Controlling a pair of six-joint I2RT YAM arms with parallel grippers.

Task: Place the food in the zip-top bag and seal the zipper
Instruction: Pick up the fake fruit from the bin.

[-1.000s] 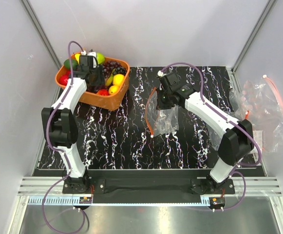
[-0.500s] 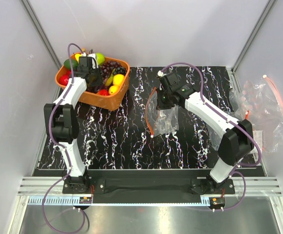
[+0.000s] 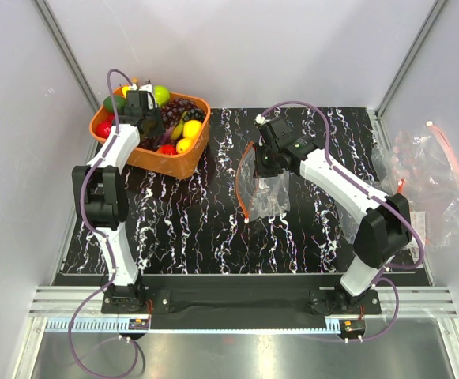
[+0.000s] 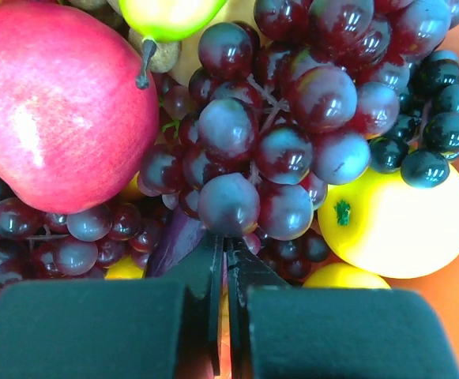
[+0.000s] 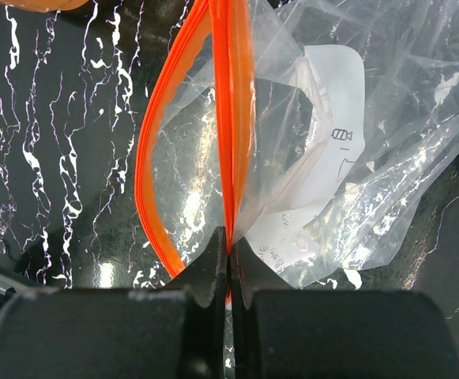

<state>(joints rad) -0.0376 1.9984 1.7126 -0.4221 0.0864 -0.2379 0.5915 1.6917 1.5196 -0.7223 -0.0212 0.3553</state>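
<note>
The food lies piled in an orange basket point(image 3: 170, 164) at the back left. In the left wrist view a dark purple grape bunch point(image 4: 284, 150) lies between a red fruit point(image 4: 55, 103) and a yellow fruit point(image 4: 395, 225). My left gripper point(image 4: 226, 241) is down in the basket point(image 3: 152, 130), shut, its tips tucked under a grape; no stem shows between them. My right gripper point(image 5: 229, 246) is shut on the orange-red zipper point(image 5: 233, 95) of the clear zip-top bag point(image 3: 265, 193), holding it above the mat mid-table. The bag's mouth gapes to the left.
A heap of spare clear bags point(image 3: 427, 181) lies off the black marbled mat point(image 3: 197, 229) at the right edge. Grey walls close in the back and both sides. The basket also holds green and yellow fruits point(image 3: 161, 94).
My left gripper's jaws have closed among the grapes, and the arm has shifted slightly inside the basket. The right arm and the bag have stayed still.
</note>
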